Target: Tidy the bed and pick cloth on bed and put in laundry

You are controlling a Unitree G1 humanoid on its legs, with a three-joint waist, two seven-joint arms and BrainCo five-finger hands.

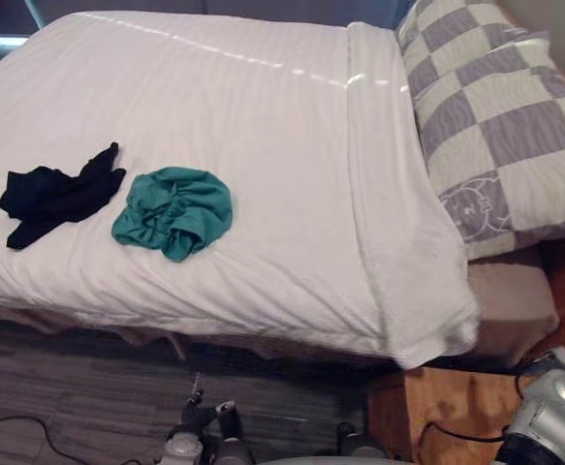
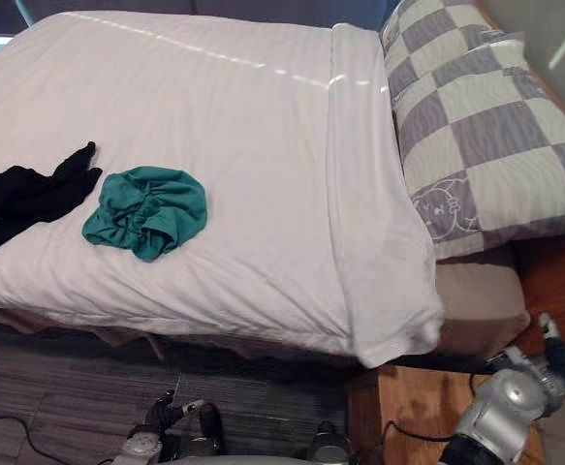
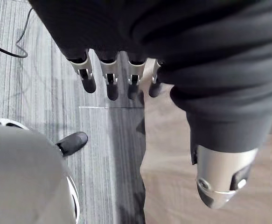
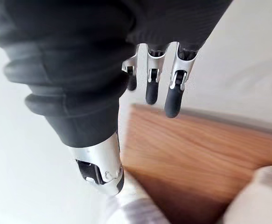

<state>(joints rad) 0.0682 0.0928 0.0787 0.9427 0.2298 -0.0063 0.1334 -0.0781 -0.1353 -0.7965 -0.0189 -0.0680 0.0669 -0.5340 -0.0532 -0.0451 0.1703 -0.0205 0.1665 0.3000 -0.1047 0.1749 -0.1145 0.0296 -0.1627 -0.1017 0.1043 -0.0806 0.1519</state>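
Floor (image 1: 69,387) borders bed (image 1: 263,136) edge — teal cloth (image 1: 172,211) beside black cloth (image 1: 57,194).

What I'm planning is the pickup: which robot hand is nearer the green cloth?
Left. The left robot hand hangs over the floor by the bed's edge below the green cloth; the right robot hand is by the nightstand.

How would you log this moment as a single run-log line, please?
phase: before pickup | black cloth, teal cloth: on bed | left hand: open, empty | right hand: open, empty
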